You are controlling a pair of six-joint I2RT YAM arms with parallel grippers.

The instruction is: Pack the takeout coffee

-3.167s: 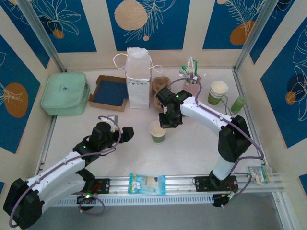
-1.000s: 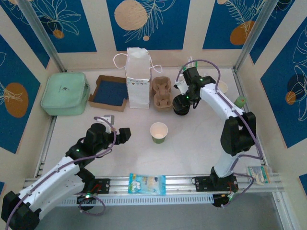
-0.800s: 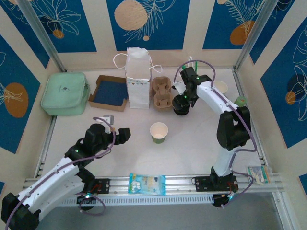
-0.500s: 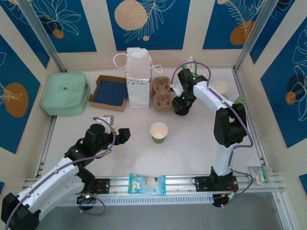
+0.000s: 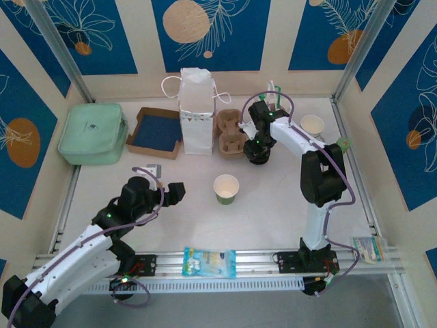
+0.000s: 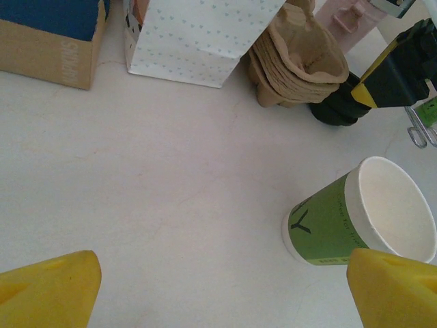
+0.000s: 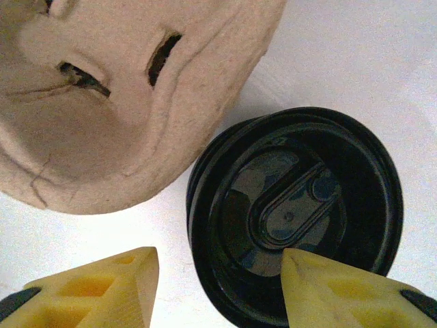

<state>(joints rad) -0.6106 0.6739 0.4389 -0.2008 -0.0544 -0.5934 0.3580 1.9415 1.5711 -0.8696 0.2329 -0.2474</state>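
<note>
The takeout coffee cup (image 5: 226, 189), cream above and green below, stands upright at mid-table with its mouth uncovered; in the left wrist view the cup (image 6: 334, 222) is at the lower right. My left gripper (image 5: 179, 191) (image 6: 224, 266) hovers open just left of it, holding nothing. A round black lid (image 5: 258, 158) (image 7: 293, 205) lies on the table beside the brown pulp cup carrier (image 5: 231, 133) (image 7: 102, 102). My right gripper (image 5: 258, 147) (image 7: 220, 263) is low over the lid. Its jaws straddle the lid's near-left rim, one finger over the lid and one off it above bare table.
A white paper bag (image 5: 196, 109) stands just left of the carrier, a brown tray box (image 5: 156, 132) and a green pouch (image 5: 92, 133) to its left. Another paper cup (image 5: 312, 126) and a green tube (image 5: 341, 145) stand at the right. A snack packet (image 5: 209, 262) lies on the front rail.
My right gripper has moved left from the back right and come down over the black lid, its jaws widening. The left arm and the cup have stayed put.
</note>
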